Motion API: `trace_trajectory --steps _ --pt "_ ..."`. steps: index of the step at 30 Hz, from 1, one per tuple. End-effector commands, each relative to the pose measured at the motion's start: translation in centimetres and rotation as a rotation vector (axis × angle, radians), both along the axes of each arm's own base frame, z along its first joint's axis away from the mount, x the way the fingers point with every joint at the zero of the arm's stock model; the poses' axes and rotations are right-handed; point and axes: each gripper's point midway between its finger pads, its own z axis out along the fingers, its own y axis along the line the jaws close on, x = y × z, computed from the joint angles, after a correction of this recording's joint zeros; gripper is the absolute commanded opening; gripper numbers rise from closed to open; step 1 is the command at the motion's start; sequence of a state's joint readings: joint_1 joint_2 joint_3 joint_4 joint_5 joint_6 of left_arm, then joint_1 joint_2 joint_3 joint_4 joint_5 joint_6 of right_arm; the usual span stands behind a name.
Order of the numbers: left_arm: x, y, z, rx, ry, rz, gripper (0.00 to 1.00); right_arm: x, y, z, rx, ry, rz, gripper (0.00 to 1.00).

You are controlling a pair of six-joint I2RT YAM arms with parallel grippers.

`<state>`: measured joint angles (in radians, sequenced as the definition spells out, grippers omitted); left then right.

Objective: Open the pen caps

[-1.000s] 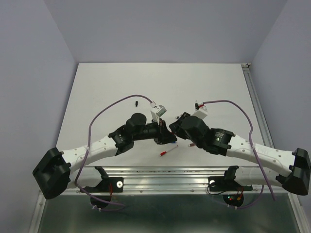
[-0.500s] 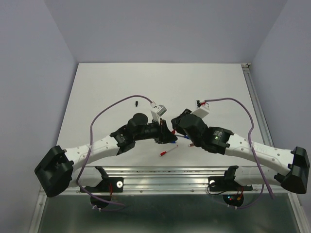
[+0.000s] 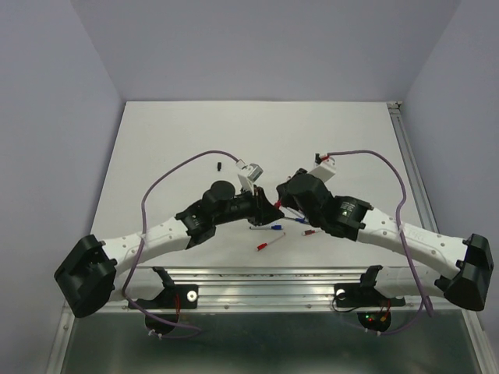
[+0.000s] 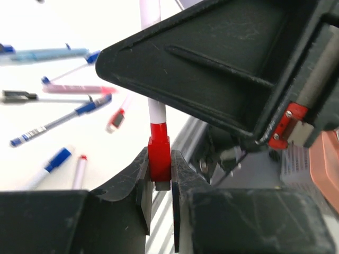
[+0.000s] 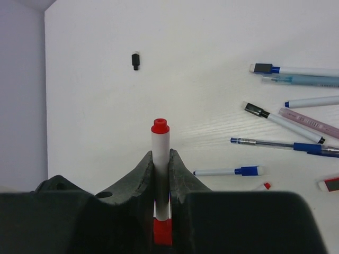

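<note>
- The pen (image 5: 160,138) spanned left gripper (image 4: 159,164) and right gripper (image 5: 160,159), cap (image 4: 159,156) leftward.
- Loose pens (image 3: 266,245) lay on the table (image 3: 195,132) before them.
- 1 stray cap (image 3: 219,166), probably, lay behind-left.

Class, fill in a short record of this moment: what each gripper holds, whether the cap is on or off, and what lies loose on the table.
left gripper: shut on the red cap
right gripper: shut on the red pen, at its white barrel
cap state: still on the pen
loose on the table: a black cap, several pens
</note>
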<state>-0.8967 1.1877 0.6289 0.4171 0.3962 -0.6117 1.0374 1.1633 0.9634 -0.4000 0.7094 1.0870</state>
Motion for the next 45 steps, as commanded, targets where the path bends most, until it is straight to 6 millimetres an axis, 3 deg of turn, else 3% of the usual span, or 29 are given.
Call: trace_trajectory --steps 1,4,5,6,8,9,16,17,23,25,27,29,31,32,34,40,41,42,44,45 --pt "-2.3 0.6 0.6 -0.042 0.027 -0.047 0.00 6.5 -4.6 4.6 0.008 -0.133 -0.218 0.01" --pt "-3.7 2.1 -2.4 -0.002 0.095 -0.026 0.00 10.8 -7.0 6.0 -0.015 -0.168 -0.297 0.01" --pt "-4.0 2.5 -2.3 -0.008 0.100 -0.021 0.00 12.1 -8.6 6.2 -0.037 -0.161 -0.345 0.01" --pt "-4.3 2.8 -2.8 0.004 0.114 -0.014 0.00 13.3 -9.0 8.5 -0.021 -0.192 -0.370 0.01" --pt "-4.5 3.6 -3.9 0.024 0.133 0.011 0.00 15.5 -10.1 8.2 -0.073 -0.183 -0.399 0.01" --pt "-4.8 3.9 -4.2 0.035 0.140 0.016 0.00 16.3 -10.2 9.6 -0.063 -0.204 -0.407 0.01" --pt "-5.6 4.8 -5.6 0.074 0.186 0.030 0.00 20.6 -12.7 10.0 -0.107 -0.210 -0.469 0.01" --pt "-5.9 4.8 -5.8 0.079 0.196 0.018 0.00 21.1 -13.1 10.8 -0.105 -0.222 -0.479 0.01" --pt "-7.6 4.5 -7.0 0.110 0.244 -0.035 0.00 24.2 -16.4 9.9 -0.168 -0.191 -0.575 0.01" --pt "-8.1 4.4 -7.1 0.114 0.254 -0.056 0.00 24.8 -17.0 10.5 -0.171 -0.200 -0.599 0.01" --pt "-8.1 4.4 -6.8 0.109 0.254 -0.053 0.00 25.5 -17.2 9.7 -0.178 -0.179 -0.581 0.01" --pt "-6.7 4.4 -6.1 0.118 0.208 0.005 0.00 25.5 -16.5 9.0 -0.191 -0.166 -0.525 0.01" --pt "-5.5 4.9 -6.6 0.185 0.199 0.068 0.00 25.0 -16.1 7.0 -0.219 -0.132 -0.476 0.01" --pt "-3.7 4.8 -5.3 0.194 0.141 0.124 0.00 25.0 -15.3 6.5 -0.234 -0.136 -0.412 0.01" --pt "-1.6 5.8 -6.2 0.283 0.143 0.212 0.00 24.3 -15.2 5.7 -0.232 -0.123 -0.385 0.01" --pt "6.4 8.4 -5.8 0.352 0.127 0.397 0.00 21.3 -14.9 1.8 -0.261 -0.053 -0.283 0.01" --pt "8.2 8.9 -5.0 0.340 0.120 0.436 0.00 20.9 -14.6 1.6 -0.241 -0.049 -0.264 0.01" --pt "8.9 8.9 -5.7 0.365 0.123 0.438 0.00 20.2 -14.5 0.3 -0.237 -0.028 -0.248 0.01" --pt "9.5 8.2 -5.2 0.362 0.112 0.397 0.00 19.0 -13.8 0.6 -0.193 -0.040 -0.199 0.01" --pt "9.9 7.3 -4.2 0.343 0.088 0.366 0.04 18.5 -12.2 0.6 -0.142 -0.049 -0.117 0.01"
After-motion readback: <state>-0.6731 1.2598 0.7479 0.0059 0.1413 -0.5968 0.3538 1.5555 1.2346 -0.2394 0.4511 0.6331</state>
